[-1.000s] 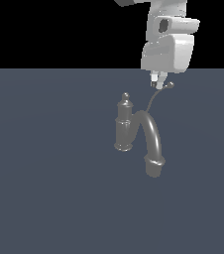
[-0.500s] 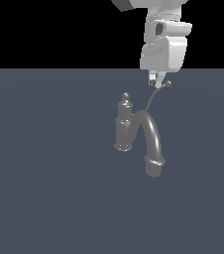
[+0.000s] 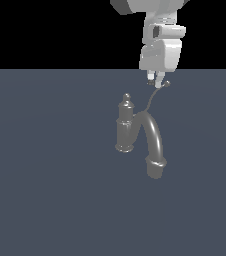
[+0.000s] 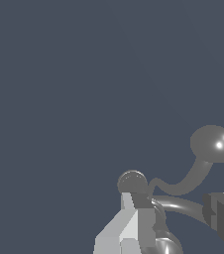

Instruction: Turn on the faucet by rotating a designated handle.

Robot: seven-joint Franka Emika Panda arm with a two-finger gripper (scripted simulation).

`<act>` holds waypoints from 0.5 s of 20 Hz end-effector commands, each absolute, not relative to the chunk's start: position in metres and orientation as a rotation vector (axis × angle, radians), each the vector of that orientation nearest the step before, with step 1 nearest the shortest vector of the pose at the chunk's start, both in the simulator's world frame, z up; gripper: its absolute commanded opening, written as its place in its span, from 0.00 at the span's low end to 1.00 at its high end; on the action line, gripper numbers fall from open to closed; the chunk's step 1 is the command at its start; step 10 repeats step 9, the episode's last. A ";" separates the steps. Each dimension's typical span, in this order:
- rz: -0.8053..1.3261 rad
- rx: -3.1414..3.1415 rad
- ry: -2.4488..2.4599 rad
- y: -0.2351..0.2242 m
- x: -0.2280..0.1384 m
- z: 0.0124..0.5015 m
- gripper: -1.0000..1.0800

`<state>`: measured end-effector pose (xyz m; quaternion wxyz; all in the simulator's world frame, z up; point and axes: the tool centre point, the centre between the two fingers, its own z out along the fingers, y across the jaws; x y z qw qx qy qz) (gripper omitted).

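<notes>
Gripper hangs with fingers spread apart, just left of the handle knob, above the faucet.

We see the faucet as grey metal, smooth and softly polished, with pale sheen along its arched spout and turned column. The handle looks like the same grey metal, a thin smooth wire; in the wrist view its round knob is glossy, carrying two small bright highlights. The gripper has a smooth, pale, plastic-looking shell with a satin finish, and its fingers show light grey faces with darker matt pads. The floor we read as a flat, matt, slate-blue surface without texture.
</notes>
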<state>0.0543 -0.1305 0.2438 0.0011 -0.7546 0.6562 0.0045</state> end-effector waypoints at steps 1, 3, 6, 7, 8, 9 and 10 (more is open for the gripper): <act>0.001 -2.349 2.084 -0.145 0.062 0.242 0.00; 0.001 -2.346 2.088 -0.146 0.067 0.242 0.00; 0.000 -2.342 2.093 -0.147 0.075 0.242 0.00; 0.000 -2.341 2.095 -0.148 0.077 0.242 0.00; 0.000 -2.340 2.096 -0.148 0.080 0.242 0.00; 0.000 -2.340 2.096 -0.148 0.080 0.242 0.00; 0.000 -2.340 2.096 -0.148 0.080 0.242 0.00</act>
